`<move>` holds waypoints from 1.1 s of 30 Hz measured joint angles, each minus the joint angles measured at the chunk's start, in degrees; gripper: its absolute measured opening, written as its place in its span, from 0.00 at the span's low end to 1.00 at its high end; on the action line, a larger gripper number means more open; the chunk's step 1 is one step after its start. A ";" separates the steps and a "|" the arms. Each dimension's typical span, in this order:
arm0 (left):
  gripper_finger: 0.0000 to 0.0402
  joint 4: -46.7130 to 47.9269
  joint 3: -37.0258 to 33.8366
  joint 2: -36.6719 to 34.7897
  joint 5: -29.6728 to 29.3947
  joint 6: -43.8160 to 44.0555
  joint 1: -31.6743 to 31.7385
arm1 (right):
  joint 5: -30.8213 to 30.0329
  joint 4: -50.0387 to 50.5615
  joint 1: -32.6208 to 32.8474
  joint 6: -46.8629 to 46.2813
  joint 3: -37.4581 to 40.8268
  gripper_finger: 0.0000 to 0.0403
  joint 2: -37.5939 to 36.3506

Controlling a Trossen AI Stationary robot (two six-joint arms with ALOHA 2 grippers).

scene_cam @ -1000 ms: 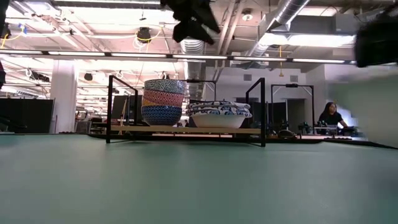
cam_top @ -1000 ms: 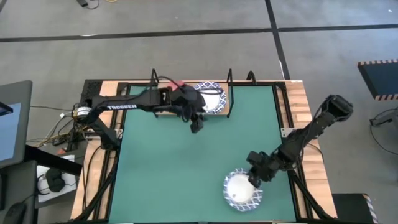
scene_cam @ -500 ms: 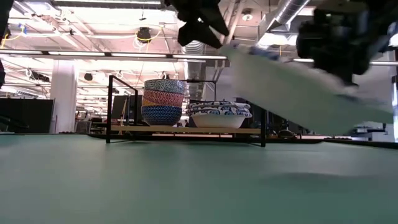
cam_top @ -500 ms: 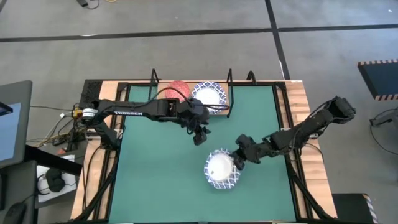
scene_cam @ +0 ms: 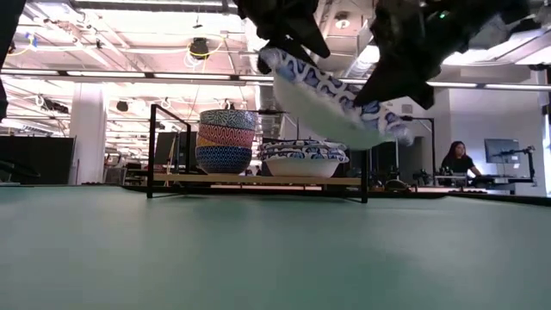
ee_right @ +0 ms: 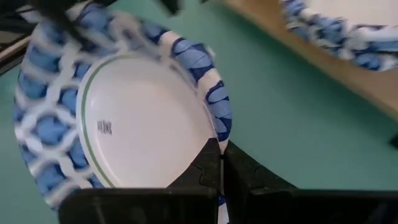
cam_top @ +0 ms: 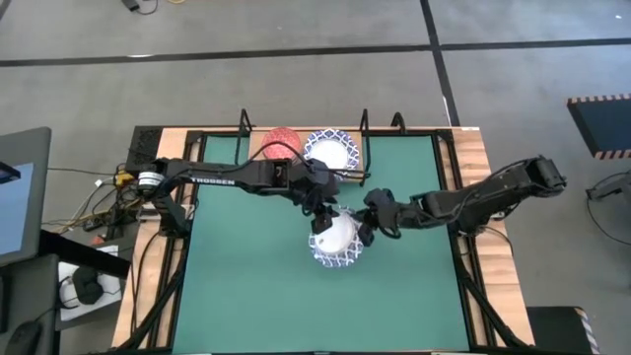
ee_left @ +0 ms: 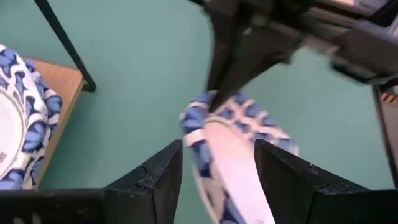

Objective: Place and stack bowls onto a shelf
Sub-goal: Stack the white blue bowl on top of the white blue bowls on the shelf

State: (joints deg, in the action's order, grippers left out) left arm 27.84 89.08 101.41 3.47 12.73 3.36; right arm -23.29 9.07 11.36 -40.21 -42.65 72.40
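Above the green mat [cam_top: 246, 286], mid-table: both grippers meet at one bowl.
Left gripper [cam_top: 320, 215]: jaws part open, straddling the bowl's near rim, not clamped.
White blue-rimmed bowl [cam_top: 335, 240]: tilted, airborne, between the grippers.
Right gripper [cam_top: 367, 225]: pinched tight on that bowl's rim.
Shelf [scene_cam: 258, 179]: behind the grippers, stacked bowls [scene_cam: 226, 140] on it.

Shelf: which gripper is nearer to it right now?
Left. The left gripper hangs just in front of the shelf; the right gripper, gripping the white bowl, is farther out over the mat.
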 joint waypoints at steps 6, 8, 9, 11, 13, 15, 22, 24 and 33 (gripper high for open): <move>0.45 -1.20 0.00 -0.03 -1.35 0.41 0.35 | 0.26 0.47 -4.89 0.43 -0.01 0.06 0.00; 0.45 -0.25 0.00 -0.03 -7.17 0.39 0.33 | 0.56 0.27 -5.48 1.71 -0.02 0.06 0.00; 0.45 0.45 0.00 -0.03 -10.66 0.39 0.35 | 0.77 0.12 -5.49 2.40 -0.02 0.06 0.00; 0.45 1.80 0.00 -0.03 -16.00 0.16 0.55 | 0.86 -0.02 -5.47 3.32 -0.02 0.06 0.00; 0.45 2.56 0.00 -0.03 -16.39 -0.47 1.03 | 0.87 -0.24 -5.45 3.41 -0.02 0.06 0.02; 0.45 2.89 0.00 -0.03 -13.61 -0.87 1.50 | 0.89 -0.34 -5.40 3.41 -0.02 0.06 0.02; 0.38 2.89 0.00 -0.05 -8.05 -1.79 2.63 | 0.81 -0.69 -5.43 4.43 -0.04 0.07 0.02; 0.35 2.26 0.00 -0.05 -6.78 -2.85 2.96 | 0.81 -0.70 -5.54 4.58 -0.04 0.07 0.02; 0.30 2.08 0.00 -0.05 -6.40 -12.07 3.44 | 0.07 -2.74 -5.87 4.88 -0.04 0.07 0.02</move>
State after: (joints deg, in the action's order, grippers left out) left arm 29.92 89.08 101.36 -2.94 0.66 6.80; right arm -23.22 6.33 5.49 -35.33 -42.70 72.42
